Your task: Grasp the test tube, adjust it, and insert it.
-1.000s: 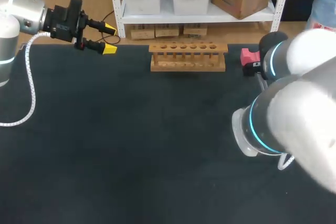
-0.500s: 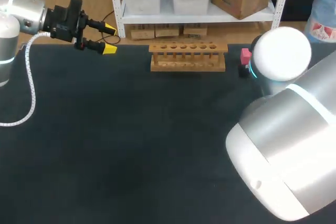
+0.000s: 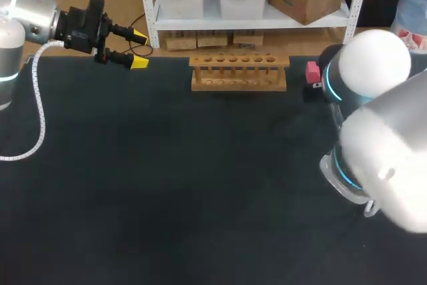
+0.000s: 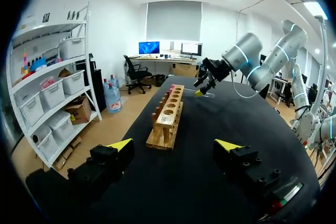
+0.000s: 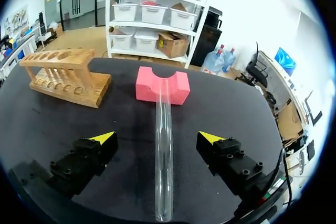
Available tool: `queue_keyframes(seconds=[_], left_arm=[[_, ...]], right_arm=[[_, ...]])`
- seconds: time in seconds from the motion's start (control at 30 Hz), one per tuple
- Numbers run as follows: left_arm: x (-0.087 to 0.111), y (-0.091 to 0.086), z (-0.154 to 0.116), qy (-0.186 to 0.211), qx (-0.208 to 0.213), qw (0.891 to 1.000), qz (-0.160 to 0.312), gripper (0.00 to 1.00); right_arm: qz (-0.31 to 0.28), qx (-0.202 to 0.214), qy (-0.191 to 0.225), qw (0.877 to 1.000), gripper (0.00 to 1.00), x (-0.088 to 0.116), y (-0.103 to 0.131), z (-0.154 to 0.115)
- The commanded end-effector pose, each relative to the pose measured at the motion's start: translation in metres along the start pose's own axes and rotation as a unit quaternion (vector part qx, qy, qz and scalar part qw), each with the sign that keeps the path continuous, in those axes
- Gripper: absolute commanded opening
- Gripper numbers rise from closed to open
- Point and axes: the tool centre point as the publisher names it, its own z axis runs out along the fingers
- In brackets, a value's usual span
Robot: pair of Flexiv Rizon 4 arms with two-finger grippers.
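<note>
A clear glass test tube (image 5: pixel 163 145) lies with its far end resting in the notch of a pink foam block (image 5: pixel 162 85) and its near end between the spread fingers of my right gripper (image 5: pixel 156 141), which is open and touches nothing. In the head view my right arm (image 3: pixel 373 138) partly hides the tube and its gripper; a side of the pink block (image 3: pixel 311 70) shows. The wooden tube rack (image 3: pixel 239 71) stands at the table's far edge, its holes bare. My left gripper (image 3: pixel 138 48) is open, hanging at the far left edge, with the rack (image 4: pixel 168 116) ahead of it.
The black table top (image 3: pixel 173 185) spreads wide in front of the rack. My left arm's white cable (image 3: pixel 37 108) hangs over the left edge. My right arm (image 4: pixel 252 64) shows beyond the rack in the left wrist view.
My right arm has swung about at the right side of the table, its big joints shifting across the view. My left arm and the rack have stayed put.
</note>
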Motion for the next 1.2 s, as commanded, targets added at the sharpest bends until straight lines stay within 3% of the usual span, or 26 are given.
queue_keyframes(seconds=[0.03, 0.57, 1.2], left_arm=[[0.0, 0.0, 0.0, 0.0, 0.0, 1.0, 0.0, 1.0], [0.0, 0.0, 0.0, 0.0, 0.0, 1.0, 0.0, 1.0], [0.0, 0.0, 0.0, 0.0, 0.0, 1.0, 0.0, 1.0]], right_arm=[[0.006, -0.087, 0.015, 0.996, 1.0, -0.004, -0.001, 0.005], [0.016, -0.117, 0.008, 0.993, 1.0, 0.0, -0.001, 0.017], [0.01, -0.115, -0.003, 0.993, 0.97, 0.005, -0.005, 0.021]])
